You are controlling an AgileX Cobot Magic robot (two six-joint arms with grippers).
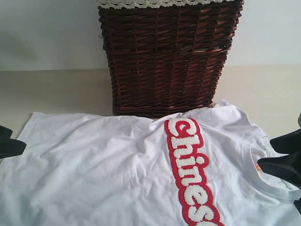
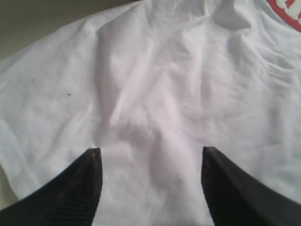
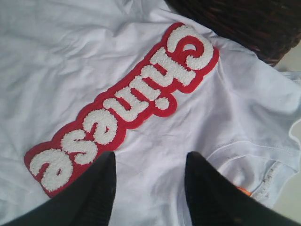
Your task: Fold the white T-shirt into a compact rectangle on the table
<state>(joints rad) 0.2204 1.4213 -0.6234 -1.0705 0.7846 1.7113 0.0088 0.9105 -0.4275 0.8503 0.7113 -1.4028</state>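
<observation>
Exterior view shows the white T-shirt [image 1: 94,174] lying spread out on the table [image 1: 47,89], front side up, with soft wrinkles in it. Fuzzy white letters [image 1: 190,169] with a red edge run across its chest. A small orange neck tag [image 1: 257,166] peeks out at the collar on the right. The far edge of the shirt is right up against the foot of a dark brown wicker basket [image 1: 169,61]. The basket stands on the table behind the shirt and has a strip of pale lace [image 1: 160,4] along its top. In the left wrist view the left gripper [image 2: 151,150] is over the plain, wrinkled part of the shirt. Its two black fingers [image 2: 75,188] are wide apart and pinch nothing; only cloth shows between them. In the right wrist view the right gripper [image 3: 150,157] is over the shirt, near one end of the letters and close to the collar. Its fingers [image 3: 211,193] are apart too and hold nothing.
</observation>
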